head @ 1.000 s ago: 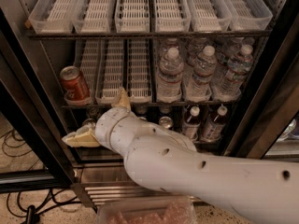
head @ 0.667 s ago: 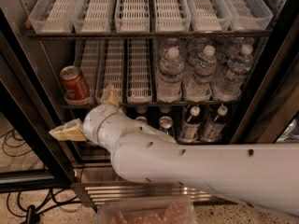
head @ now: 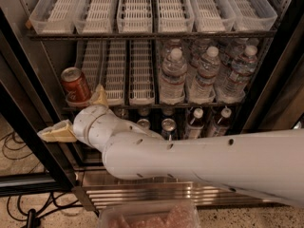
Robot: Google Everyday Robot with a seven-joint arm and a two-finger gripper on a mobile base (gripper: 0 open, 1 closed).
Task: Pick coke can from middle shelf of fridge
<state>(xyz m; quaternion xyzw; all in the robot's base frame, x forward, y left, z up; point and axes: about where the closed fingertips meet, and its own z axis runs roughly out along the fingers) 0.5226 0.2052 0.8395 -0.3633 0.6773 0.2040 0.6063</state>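
Note:
The coke can (head: pixel 76 84) is red with a silver top and stands tilted at the front left of the middle shelf (head: pixel 156 106) of the fridge (head: pixel 266 94). My gripper (head: pixel 78 115) is just below and in front of the can, at the shelf's front edge. Its two tan fingers are spread apart and hold nothing: one fingertip (head: pixel 99 95) points up beside the can's right side, the other (head: pixel 53 133) sticks out to the lower left. My white arm (head: pixel 204 158) crosses the lower half of the view.
Several water bottles (head: pixel 204 75) fill the right lanes of the middle shelf. Bare white lane trays (head: pixel 137 8) line the top shelf. Cans and bottles (head: pixel 168 125) stand on the bottom shelf behind my arm. The ribbed steel base (head: pixel 156 194) and floor cables (head: pixel 19 151) lie below.
The gripper and wrist have shifted left toward the can. The can has not moved.

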